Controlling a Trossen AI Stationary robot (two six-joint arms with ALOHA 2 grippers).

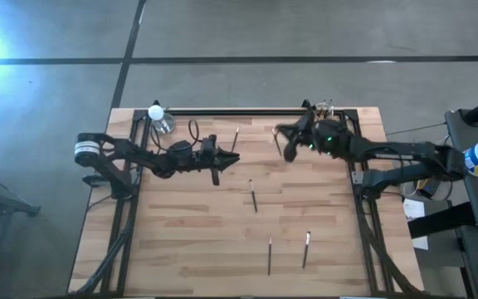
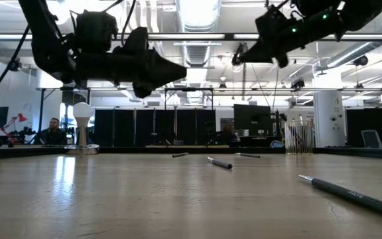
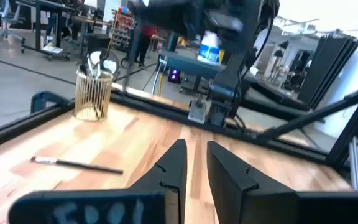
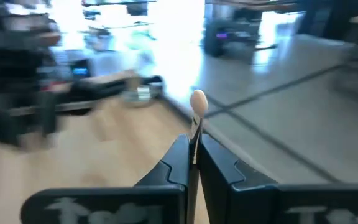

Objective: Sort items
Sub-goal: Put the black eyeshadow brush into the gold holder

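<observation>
Your right end effector (image 4: 193,163) pinches a pale-tipped brush (image 4: 197,109) above the bench (image 1: 181,241); your left end effector (image 3: 194,168) hangs slightly spread, empty.

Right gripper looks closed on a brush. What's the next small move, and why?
Probably carry it toward the wire holder at the table's far right corner. The right gripper is shut on a pale-tipped brush and already raised off the table, and that holder already has similar items standing in it. The left gripper hangs open and empty.

The high view looks straight down on the whole table (image 1: 181,241). The low view looks level across it from its surface. Each wrist view looks closely past its own fingers.
</observation>
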